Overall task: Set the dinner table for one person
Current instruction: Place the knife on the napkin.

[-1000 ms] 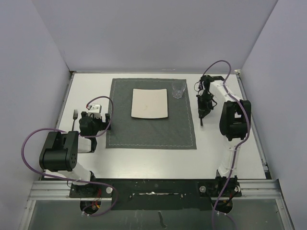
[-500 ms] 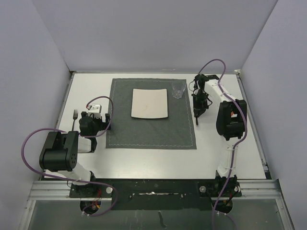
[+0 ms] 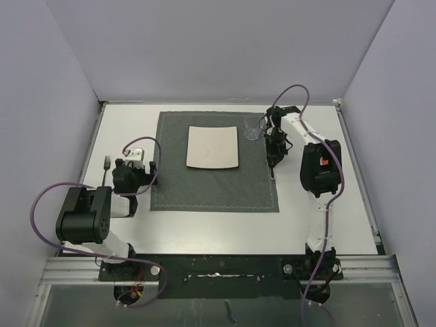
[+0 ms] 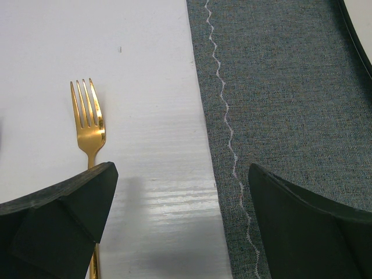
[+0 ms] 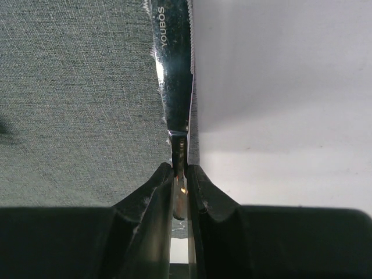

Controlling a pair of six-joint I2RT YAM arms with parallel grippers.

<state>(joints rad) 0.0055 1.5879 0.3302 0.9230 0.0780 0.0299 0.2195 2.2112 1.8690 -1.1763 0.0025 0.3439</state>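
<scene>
Placing now: my right tool is clenched on the knife, blade over the right edge of the mat, white bench beneath. My left tool gapes empty beside the fork. Next I'd lay the knife flat right of the plate, then release.

Gold fork: polished metal, glossy, light glinting off the tines. Under it the dinner table reads smooth and white with a soft sheen. The placemat is dark grey woven cloth, matt and grainy, with pale wavy stitching near its edge. Now the knife: mirror-bright metal, one edge serrated, lettering on the blade. The right gripper has matt black plastic-looking fingers, and so does the left gripper. The plate is flat off-white, the drinking glass clear.
</scene>
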